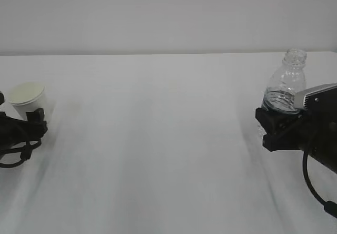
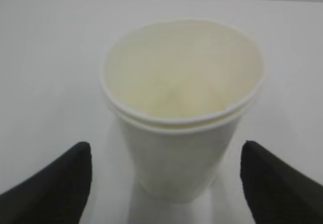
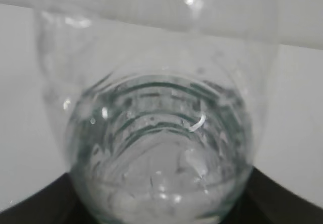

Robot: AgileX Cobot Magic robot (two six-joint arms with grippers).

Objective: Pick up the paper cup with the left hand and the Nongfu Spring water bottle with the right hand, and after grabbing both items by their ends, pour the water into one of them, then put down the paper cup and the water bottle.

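The white paper cup (image 1: 27, 98) (image 2: 181, 113) stands at the far left of the table, its cream inside empty. My left gripper (image 1: 32, 124) (image 2: 166, 183) is open around its lower part, and both black fingertips (image 2: 55, 183) stand clear of the cup's wall. At the right, my right gripper (image 1: 274, 126) (image 3: 160, 204) is shut on the lower body of the clear, capless water bottle (image 1: 285, 81) (image 3: 156, 133). The bottle is nearly upright, its neck above the wrist block. Water (image 3: 161, 178) sits in its bottom part.
The white table (image 1: 158, 139) spreads wide between the two arms, with a pale wall behind it. A black cable (image 1: 316, 189) hangs under the right arm, and another loops by the left gripper (image 1: 13, 157).
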